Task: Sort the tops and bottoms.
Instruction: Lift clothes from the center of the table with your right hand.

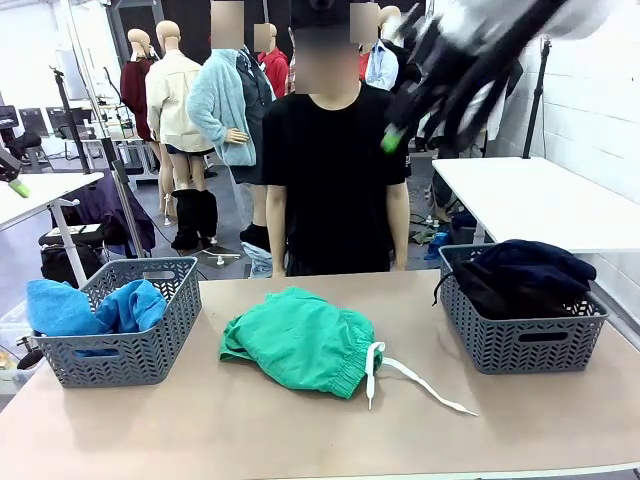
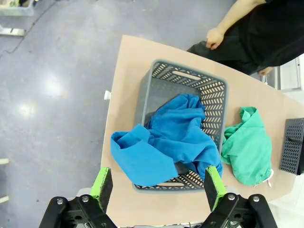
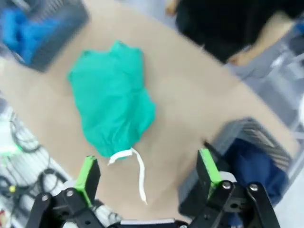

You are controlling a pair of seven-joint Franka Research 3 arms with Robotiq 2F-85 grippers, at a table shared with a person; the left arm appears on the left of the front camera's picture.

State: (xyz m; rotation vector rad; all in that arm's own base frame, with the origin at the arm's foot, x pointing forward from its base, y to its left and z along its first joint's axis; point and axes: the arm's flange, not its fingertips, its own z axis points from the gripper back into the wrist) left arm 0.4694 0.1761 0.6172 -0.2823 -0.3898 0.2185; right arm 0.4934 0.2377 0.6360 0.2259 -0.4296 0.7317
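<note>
green shorts (image 1: 303,340) on table (image 1: 150,430) | between 2 baskets (image 1: 125,355)

Robot lab or workshop, white worktables (image 1: 530,195), grey concrete floor (image 2: 57,71), equipment stands, floor cables (image 3: 19,142)

Shorts (image 1: 300,340) are lying mid-table, between two baskets: left basket (image 1: 125,350) holding a top (image 1: 90,308), right basket (image 1: 525,340) holding two bottoms (image 1: 520,270); person (image 1: 335,180) standing behind.

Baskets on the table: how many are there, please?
2. One grey basket stands at the robot's left end of the table, holding blue cloth. The other grey basket stands at the right end, holding dark garments. None seems hidden.
</note>
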